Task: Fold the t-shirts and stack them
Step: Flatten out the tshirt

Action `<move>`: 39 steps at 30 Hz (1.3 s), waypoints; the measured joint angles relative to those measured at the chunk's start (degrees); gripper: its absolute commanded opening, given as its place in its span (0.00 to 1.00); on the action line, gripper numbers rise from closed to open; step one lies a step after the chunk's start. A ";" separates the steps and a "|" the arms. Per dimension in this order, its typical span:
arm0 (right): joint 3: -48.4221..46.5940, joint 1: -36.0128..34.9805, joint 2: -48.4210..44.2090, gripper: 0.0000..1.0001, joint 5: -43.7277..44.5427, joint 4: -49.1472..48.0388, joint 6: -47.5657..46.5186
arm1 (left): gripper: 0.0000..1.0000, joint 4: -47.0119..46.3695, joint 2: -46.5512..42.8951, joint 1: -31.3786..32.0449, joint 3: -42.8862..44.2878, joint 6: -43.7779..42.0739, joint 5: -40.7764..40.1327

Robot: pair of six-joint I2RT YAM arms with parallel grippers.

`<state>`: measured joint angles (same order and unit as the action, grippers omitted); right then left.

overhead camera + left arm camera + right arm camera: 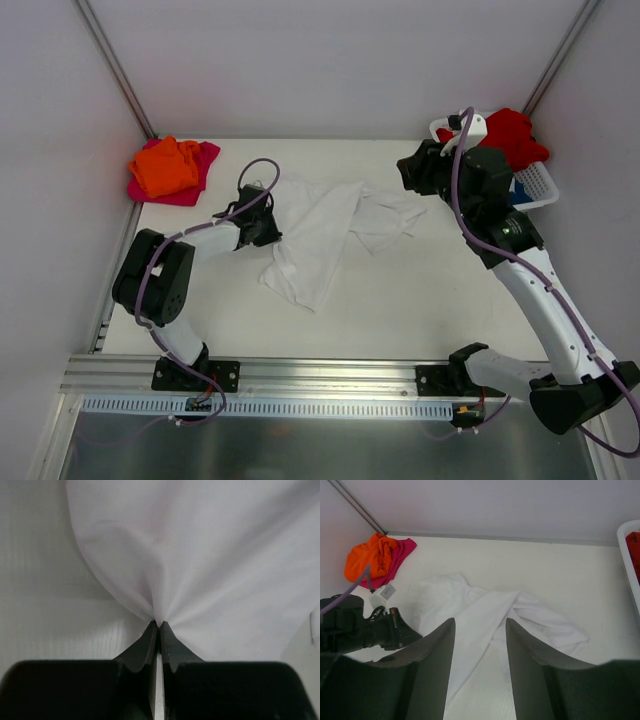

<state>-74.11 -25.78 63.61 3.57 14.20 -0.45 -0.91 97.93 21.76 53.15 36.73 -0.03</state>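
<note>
Clamping left gripper [158, 626] tight on nine-o'clock edge of white shirt [320, 235] lying seven-to-one o'clock, holding right gripper [480, 622] wide, empty, at two.

Near table [420, 300] free, t-shirt [315, 235] mid-table (basket [540, 188] right)

Left gripper [262, 228] meets the edge of a crumpled white shirt [320, 235], which spreads from it toward the right gripper [410, 173].
</note>
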 measured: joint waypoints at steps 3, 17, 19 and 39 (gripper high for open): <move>0.35 0.81 -0.02 0.48 -0.42 -0.02 0.00 | 0.00 3.76 -6.34 -0.09 0.00 -0.13 -2.73; 3.15 2.03 0.07 0.48 -4.55 -0.24 1.44 | 0.00 18.58 -34.64 0.94 22.08 -7.61 -19.17; 3.52 2.12 0.07 0.47 -4.79 -0.39 1.57 | 0.00 19.63 -34.36 3.69 26.75 -9.60 -22.23; 5.35 4.48 -1.42 0.47 -7.28 -0.59 2.01 | 0.00 11.08 -30.38 11.58 56.98 -44.44 -44.26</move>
<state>-68.75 -21.30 62.19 -3.70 13.61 1.56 10.17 67.55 33.34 110.13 -7.70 -44.29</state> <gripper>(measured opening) 0.470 0.010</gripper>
